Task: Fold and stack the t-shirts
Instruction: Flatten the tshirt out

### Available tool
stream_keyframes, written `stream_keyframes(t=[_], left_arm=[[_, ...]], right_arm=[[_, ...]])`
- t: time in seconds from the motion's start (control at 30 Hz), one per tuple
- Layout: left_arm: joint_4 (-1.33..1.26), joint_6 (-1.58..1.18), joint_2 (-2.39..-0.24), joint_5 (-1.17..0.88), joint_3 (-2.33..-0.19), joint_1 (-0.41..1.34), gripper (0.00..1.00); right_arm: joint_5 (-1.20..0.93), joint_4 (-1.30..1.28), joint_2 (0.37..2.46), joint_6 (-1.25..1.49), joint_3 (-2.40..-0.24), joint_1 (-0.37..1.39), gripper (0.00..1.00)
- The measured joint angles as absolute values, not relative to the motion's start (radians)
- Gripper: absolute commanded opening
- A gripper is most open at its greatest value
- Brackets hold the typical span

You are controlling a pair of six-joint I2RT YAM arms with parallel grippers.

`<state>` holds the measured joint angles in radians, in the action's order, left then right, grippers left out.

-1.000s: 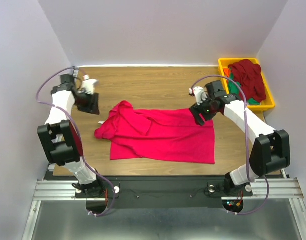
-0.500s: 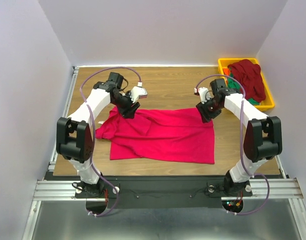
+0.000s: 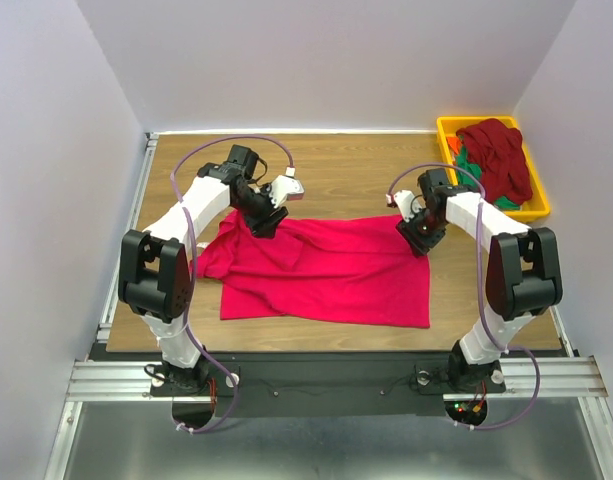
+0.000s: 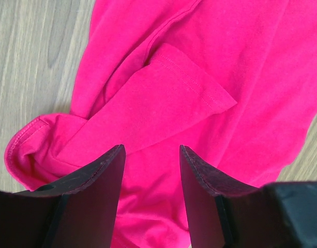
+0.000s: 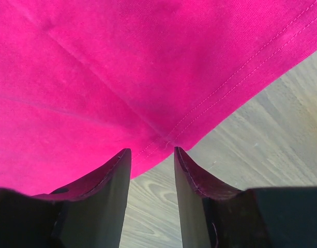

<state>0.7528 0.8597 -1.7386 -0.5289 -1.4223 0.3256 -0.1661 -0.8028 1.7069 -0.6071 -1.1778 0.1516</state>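
Observation:
A bright crimson-pink t-shirt (image 3: 326,270) lies spread on the wooden table, its left end rumpled with a sleeve folded over. My left gripper (image 3: 263,222) hovers open over that rumpled far-left part; in the left wrist view the folded sleeve (image 4: 168,98) lies just ahead of the gripper (image 4: 151,152). My right gripper (image 3: 422,238) is closing over the shirt's far right corner; the right wrist view shows the hemmed corner (image 5: 174,137) at the gripper (image 5: 152,155). A dark maroon shirt (image 3: 501,152) is heaped in the tray over green and orange cloth (image 3: 469,165).
A yellow plastic tray (image 3: 538,207) stands at the table's far right corner. Bare wood (image 3: 336,170) lies behind the shirt. Lilac walls close in on three sides. The table's near edge meets a metal rail (image 3: 316,375).
My left arm swung from the far left edge in over the shirt's rumpled left end. My right gripper shifted slightly right and down onto the shirt's far right corner. The shirt has not moved.

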Motion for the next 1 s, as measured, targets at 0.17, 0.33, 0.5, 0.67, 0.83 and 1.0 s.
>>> stream_keyframes(t=[0.17,0.33,0.5,0.67,0.83,1.0], left_arm=[[0.752,0.857,-1.739,-0.523,-1.426,0.326,0.58],[0.752,0.856,-1.739,-0.514,-1.435,0.326,0.58],[0.751,0.856,-1.739,-0.507,-1.440,0.326,0.57],[0.732,0.854,-1.740,-0.495,-1.440,0.326,0.57],[0.695,0.851,-1.751,-0.489,-1.440,0.327,0.59],[0.680,0.875,-1.787,-0.487,-1.425,0.354,0.62]], right_arm=[[-0.142,-0.784,1.724,-0.632,-1.177,0.152,0.41],[-0.126,-0.764,1.756,-0.644,-1.177,0.152,0.39],[-0.118,-0.745,1.761,-0.665,-1.147,0.152,0.25],[-0.108,-0.743,1.761,-0.675,-1.141,0.152,0.07],[-0.108,-0.748,1.759,-0.661,-1.159,0.152,0.01],[-0.110,-0.754,1.745,-0.634,-1.206,0.152,0.01]])
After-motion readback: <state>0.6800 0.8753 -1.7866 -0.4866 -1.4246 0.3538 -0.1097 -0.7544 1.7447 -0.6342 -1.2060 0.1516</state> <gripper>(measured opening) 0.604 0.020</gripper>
